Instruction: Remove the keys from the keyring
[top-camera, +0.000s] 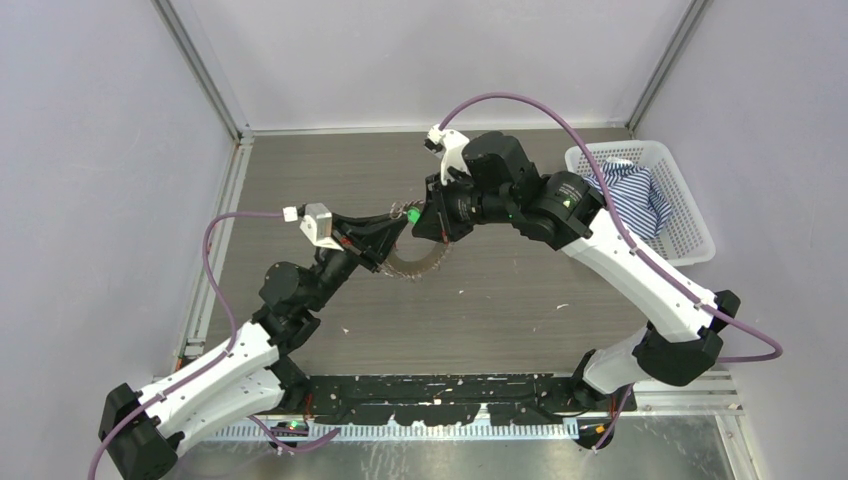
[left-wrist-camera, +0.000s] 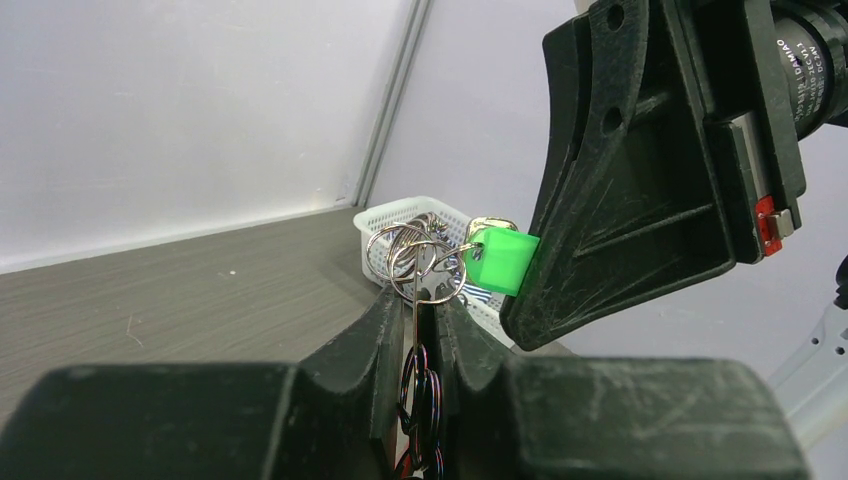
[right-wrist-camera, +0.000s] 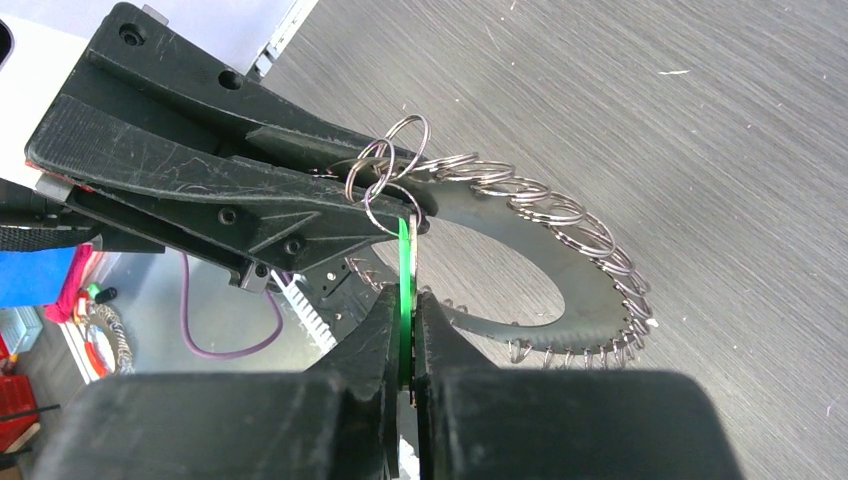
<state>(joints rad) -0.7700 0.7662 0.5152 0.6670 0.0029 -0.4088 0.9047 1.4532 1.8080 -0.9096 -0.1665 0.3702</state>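
The grey wood-grain worktop (top-camera: 500, 320) carries both arms, which meet above its middle. The right arm (top-camera: 640, 270) rises from the near right, bends at a raised elbow and reaches left and far, its wrist turned so the right gripper (top-camera: 421, 216) points left. The left arm (top-camera: 230, 360) stretches from the near left, low and long, angling towards the far right until the left gripper (top-camera: 392, 238) sits just beside the other.

At the far right stands a white plastic basket (top-camera: 690, 215) with a blue-striped cloth (top-camera: 630, 195) in it.

Between the two grippers hangs a flat metal ring with many small split rings around its edge, clear of the worktop. The left fingers (right-wrist-camera: 300, 205) are closed on one side of that ring. The right fingers (right-wrist-camera: 440, 330) are pinched tight on the green-headed key (left-wrist-camera: 500, 260), seen edge-on from the right wrist.

A cluster of small split rings (right-wrist-camera: 390, 175) stands up right at the left fingertips, touching the top of the green key.
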